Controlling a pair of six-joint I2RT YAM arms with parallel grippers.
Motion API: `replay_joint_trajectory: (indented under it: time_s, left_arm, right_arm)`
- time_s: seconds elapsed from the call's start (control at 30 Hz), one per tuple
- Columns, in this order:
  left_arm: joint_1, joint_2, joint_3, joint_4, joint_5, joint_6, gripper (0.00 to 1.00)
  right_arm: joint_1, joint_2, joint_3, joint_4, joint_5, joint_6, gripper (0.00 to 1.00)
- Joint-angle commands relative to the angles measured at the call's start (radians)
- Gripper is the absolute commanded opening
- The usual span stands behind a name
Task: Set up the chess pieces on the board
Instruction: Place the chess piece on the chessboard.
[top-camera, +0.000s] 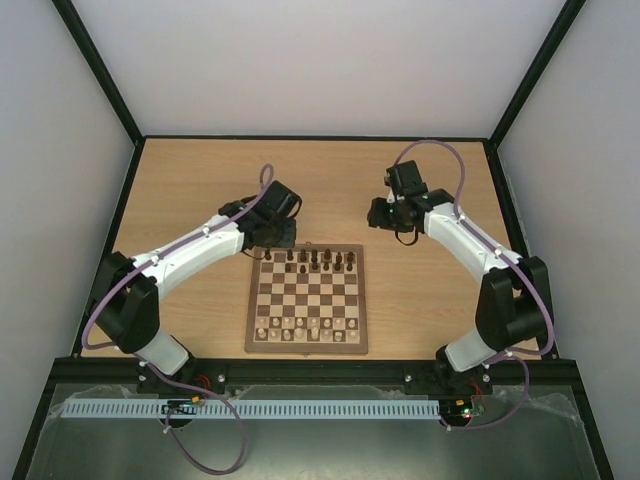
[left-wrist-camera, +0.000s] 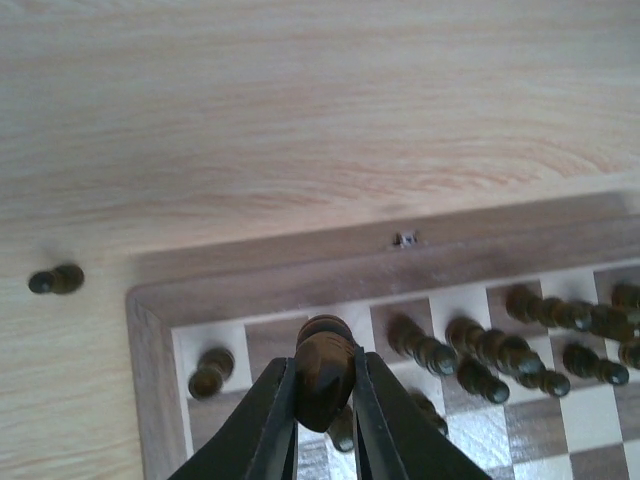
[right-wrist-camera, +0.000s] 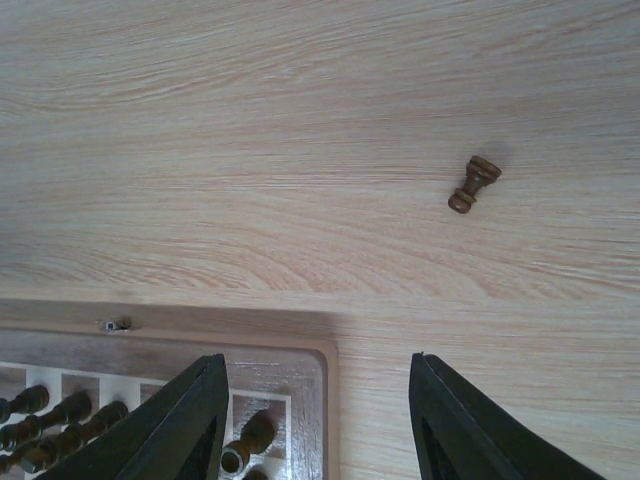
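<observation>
Light wood tabletop (top-camera: 200, 190) fills an enclosure with pale walls and black frame bars, seen from above. At the centre of the lower half of that view the board (top-camera: 308, 296) is laid flat, checkered dark brown and cream inside a mid-brown border. Dark chess pieces (top-camera: 314, 262) are lined up along its upper rows, and pale chessmen (top-camera: 305, 330) along its lower rows.

The left gripper (top-camera: 278, 234) is positioned over the board's upper left corner. In the left wrist view its black fingers (left-wrist-camera: 272, 415) are closed narrowly on a dark brown piece (left-wrist-camera: 322, 362), gripped by its sides at bottom centre of the frame, over the second square of the edge row. Whether it touches the square cannot be told. A corner piece (left-wrist-camera: 211, 370) is stood on the corner square just to its left, and more are crowded to the right. A stray piece (left-wrist-camera: 55, 280) is seen lying on its side on the tabletop at the left edge of the frame, off the board.

The right gripper (top-camera: 386, 212) is held over bare tabletop, above and right of the board's upper right corner in the overhead view. In the right wrist view its jaws are spread apart with nothing between them. A lone piece (right-wrist-camera: 474, 184) is seen lying on its side on the wood in the upper right of that frame, well apart from the board's corner at lower left
</observation>
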Motion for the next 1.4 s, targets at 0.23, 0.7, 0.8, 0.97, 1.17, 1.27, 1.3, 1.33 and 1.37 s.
replay_joint_trajectory:
  time_s: [0.23,0.7,0.8,0.97,1.17,1.27,1.3,1.33,1.37]
  left_arm:
    - [-0.049,0.024,-0.049,-0.053,-0.069,-0.08,0.17]
    - [-0.06,0.087,-0.069,-0.025,-0.073,-0.088,0.17]
    - [-0.06,0.102,-0.068,-0.024,-0.077,-0.086,0.17]
    - [-0.06,0.127,-0.072,-0.017,-0.081,-0.084,0.17]
    - [-0.062,0.136,-0.079,-0.005,-0.075,-0.084,0.17]
    - [-0.062,0.138,-0.079,-0.004,-0.073,-0.081,0.18]
    - [-0.062,0.139,-0.078,-0.002,-0.072,-0.082,0.18]
    - [-0.062,0.139,-0.078,-0.002,-0.072,-0.082,0.19]
    - [-0.062,0.14,-0.078,0.0,-0.072,-0.082,0.19]
  right_arm:
    - [0.001,-0.057,-0.046,-0.045,-0.006,-0.016,0.51]
    - [0.002,-0.055,-0.057,-0.03,-0.03,-0.02,0.51]
    - [0.002,-0.054,-0.061,-0.027,-0.033,-0.02,0.51]
    - [0.001,-0.051,-0.061,-0.025,-0.036,-0.021,0.51]
    - [0.001,-0.047,-0.062,-0.023,-0.037,-0.021,0.51]
    - [0.001,-0.045,-0.063,-0.021,-0.04,-0.021,0.51]
    - [0.001,-0.044,-0.063,-0.02,-0.038,-0.021,0.51]
    - [0.002,-0.043,-0.063,-0.02,-0.039,-0.021,0.51]
    - [0.002,-0.044,-0.063,-0.019,-0.042,-0.021,0.51]
